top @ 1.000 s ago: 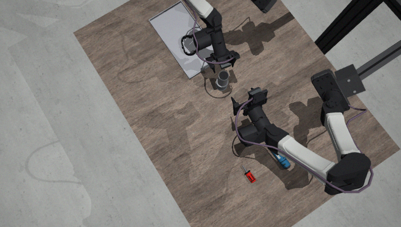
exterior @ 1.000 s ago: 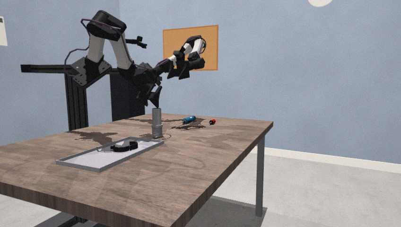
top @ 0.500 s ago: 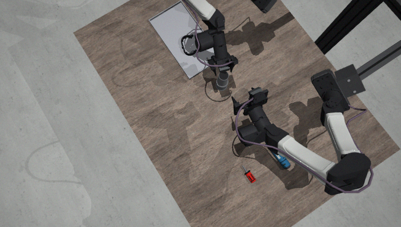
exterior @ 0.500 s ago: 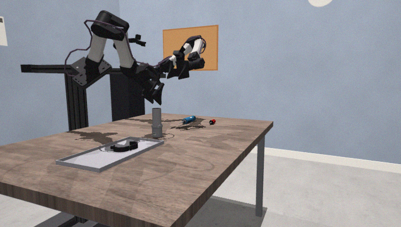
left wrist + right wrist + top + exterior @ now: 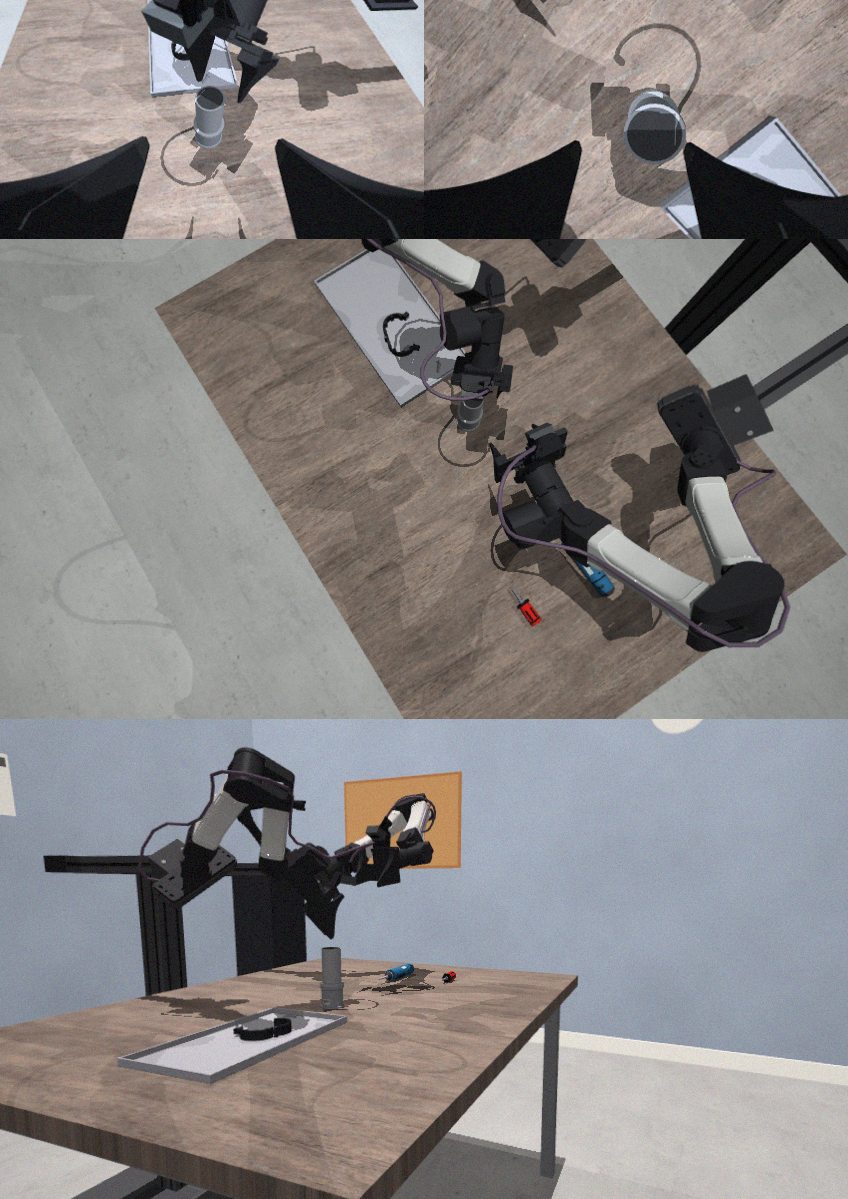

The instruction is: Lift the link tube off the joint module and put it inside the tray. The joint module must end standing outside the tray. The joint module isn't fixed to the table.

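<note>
Black open ring (image 5: 386, 334) (image 5: 261, 1033): 1, tray | blue tool (image 5: 601, 582) (image 5: 399, 972): 1, table | red screwdriver (image 5: 529, 612) (image 5: 449, 976): 1, table

A wood-grain rectangular table (image 5: 333, 435) (image 5: 333, 1099) (image 5: 100, 115) (image 5: 499, 100) stands on a grey concrete floor (image 5: 77, 476) (image 5: 684, 1111); plain blue walls (image 5: 654, 897) rise behind.

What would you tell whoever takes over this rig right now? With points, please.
Right gripper (image 5: 635, 145): open, above the link tube (image 5: 331, 965) (image 5: 209, 112) (image 5: 655, 134), holding nothing.
Left gripper (image 5: 212, 142): open and empty.
Link tube: upright on the joint module (image 5: 332, 996) (image 5: 208, 137), outside the tray (image 5: 363, 307) (image 5: 211, 1079) (image 5: 152, 75) (image 5: 802, 154).
Black open ring (image 5: 386, 337) (image 5: 255, 1034): in the tray.
Done: none of the transfer.
Left: lift tube, put it in tray, leave module standing outside.
</note>
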Controlling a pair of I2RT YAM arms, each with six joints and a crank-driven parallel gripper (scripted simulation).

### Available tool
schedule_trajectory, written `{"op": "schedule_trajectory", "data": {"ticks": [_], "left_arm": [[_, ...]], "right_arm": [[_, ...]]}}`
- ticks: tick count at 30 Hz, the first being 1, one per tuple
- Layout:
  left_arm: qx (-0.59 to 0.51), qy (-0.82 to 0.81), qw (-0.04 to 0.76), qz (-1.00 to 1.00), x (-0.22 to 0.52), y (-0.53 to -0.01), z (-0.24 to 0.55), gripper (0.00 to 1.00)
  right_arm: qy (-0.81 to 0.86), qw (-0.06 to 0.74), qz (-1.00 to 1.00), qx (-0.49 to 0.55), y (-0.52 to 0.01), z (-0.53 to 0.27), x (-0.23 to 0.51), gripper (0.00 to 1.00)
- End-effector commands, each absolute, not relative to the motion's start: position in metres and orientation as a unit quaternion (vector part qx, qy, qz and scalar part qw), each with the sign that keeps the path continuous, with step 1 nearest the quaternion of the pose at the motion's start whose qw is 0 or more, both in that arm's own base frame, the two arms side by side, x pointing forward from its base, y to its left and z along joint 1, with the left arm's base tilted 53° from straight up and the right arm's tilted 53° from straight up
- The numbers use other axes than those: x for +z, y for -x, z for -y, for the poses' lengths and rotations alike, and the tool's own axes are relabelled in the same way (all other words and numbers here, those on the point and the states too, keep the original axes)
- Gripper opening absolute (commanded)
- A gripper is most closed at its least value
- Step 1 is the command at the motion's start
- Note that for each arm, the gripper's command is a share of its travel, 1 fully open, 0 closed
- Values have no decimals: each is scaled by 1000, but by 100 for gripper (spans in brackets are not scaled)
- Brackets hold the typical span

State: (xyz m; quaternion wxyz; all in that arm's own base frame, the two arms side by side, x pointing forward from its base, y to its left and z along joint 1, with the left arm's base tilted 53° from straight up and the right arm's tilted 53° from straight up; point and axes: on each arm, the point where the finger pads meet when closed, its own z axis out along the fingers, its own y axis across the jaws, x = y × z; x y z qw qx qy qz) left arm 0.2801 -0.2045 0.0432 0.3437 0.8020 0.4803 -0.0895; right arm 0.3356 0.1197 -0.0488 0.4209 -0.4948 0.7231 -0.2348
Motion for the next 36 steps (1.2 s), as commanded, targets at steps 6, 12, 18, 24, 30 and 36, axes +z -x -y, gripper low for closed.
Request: {"op": "schedule_trajectory", "data": {"ticks": [6,12,18,24,30,36], "left_arm": [[-92,-807,355,-463,52,-281,216,100],[-92,-807,355,-463,52,-281,216,100],[-92,-807,355,-463,52,-281,216,100],[-92,-807,355,-463,52,-281,216,100],[-92,-807,355,-463,52,-281,216,100],[-92,-807,355,-463,52,-281,216,100]], "right_arm": [[353,452,-761,-302,-328,-87,-52,81],[349,441,-767,-309,-328,-76,-59,81],[351,435,-768,-313,-334,-71,-64,81],[354,435,-768,-310,-343,-71,-68,81],[357,430,-769,-310,-347,-70,-71,81],[354,435,-768,-310,-357,-70,-73,81]]}}
